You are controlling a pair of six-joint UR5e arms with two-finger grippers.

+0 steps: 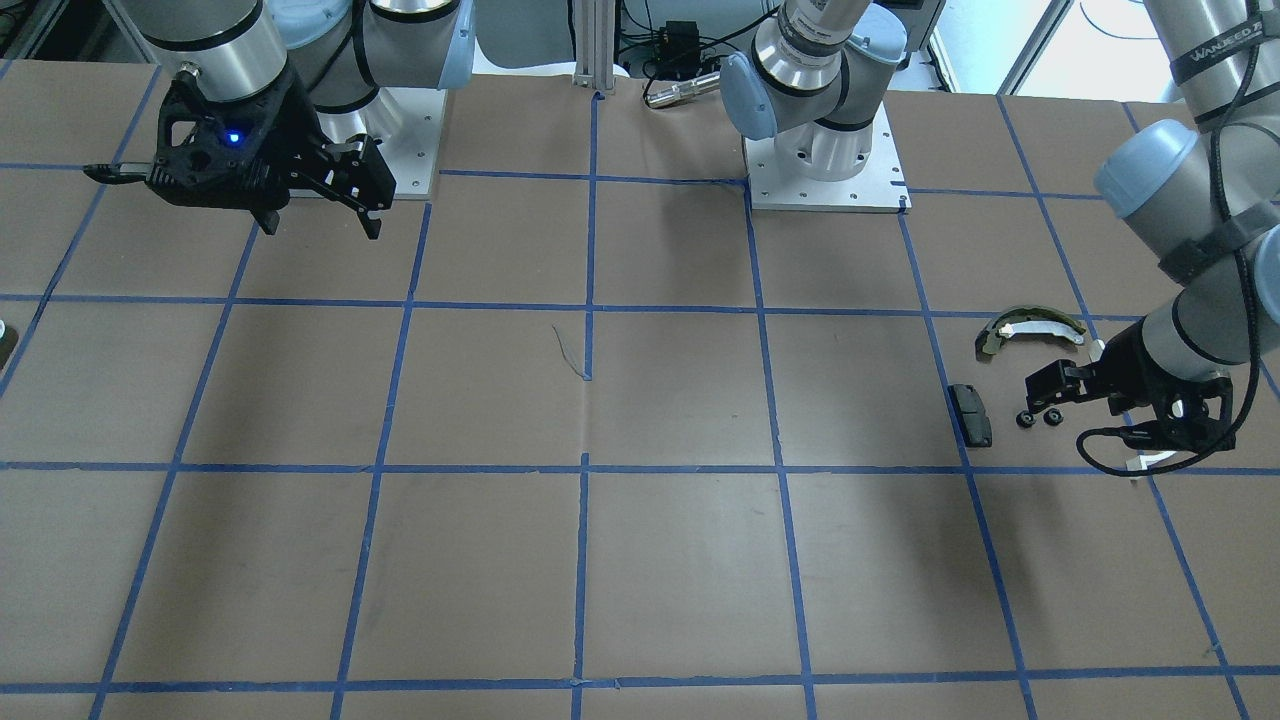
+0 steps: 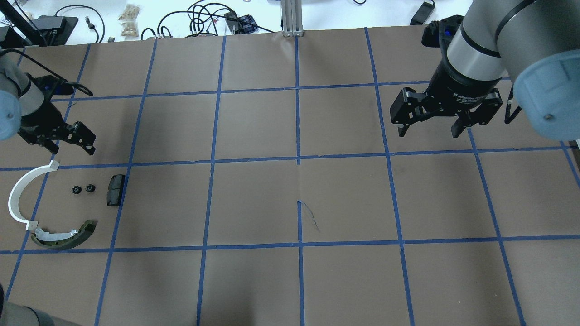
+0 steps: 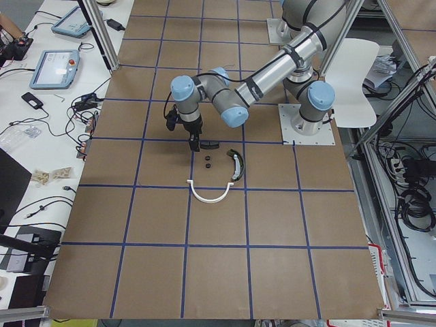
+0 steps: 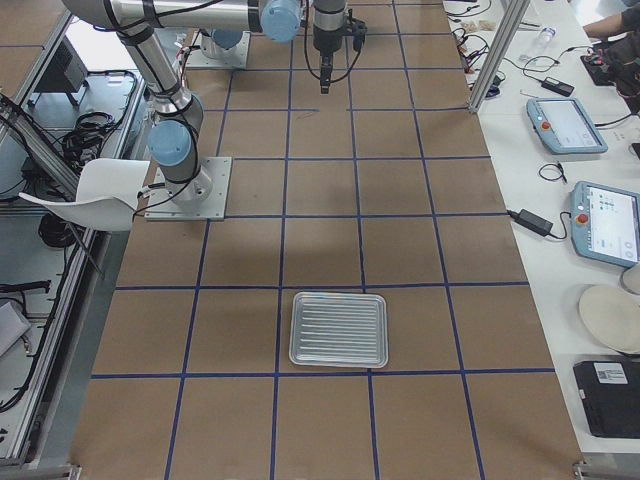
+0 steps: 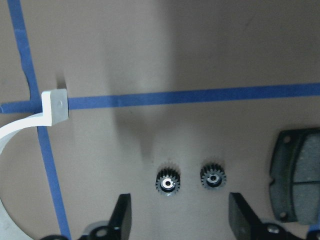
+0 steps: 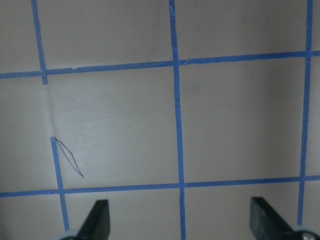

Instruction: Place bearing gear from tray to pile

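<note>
**Both gears on the table in the pile; both grippers open and empty**

Table [image 2: 253, 199]: brown paper with a blue tape grid.

Pile, at the robot's left end of the table:
- white half-ring arc [image 2: 12, 201], lying flat with its open side toward the gears
- olive-and-white brake shoe [image 2: 63, 238], one tip just beside the arc's lower end; I cannot tell whether they touch
- black pad [image 2: 115, 189], flat, on the side of the gears away from the arc

Bearing gears: gear A [image 2: 76, 189] and gear B [image 2: 90, 188] lie side by side on the paper, close together but not touching. They sit between the arc and the pad. Gear A is nearer the arc and gear B nearer the pad. In the left wrist view both lie on their faces with the bore upward, and the pad [image 5: 295, 175] is at the right edge.

Left gripper [image 2: 72, 144]: above the table beside the pile, near the arc's upper end. Its fingers [image 5: 122, 215] are spread with nothing between them. The gears lie just ahead of the fingertips, untouched.

Right gripper [image 2: 428, 130]: raised over the table's other half, well apart from the pile. Its fingers [image 6: 97, 220] are spread wide, with only paper and tape below.

Tray [image 4: 338, 330]: ribbed metal, flat on the table at the robot's right end, far from both grippers.
</note>
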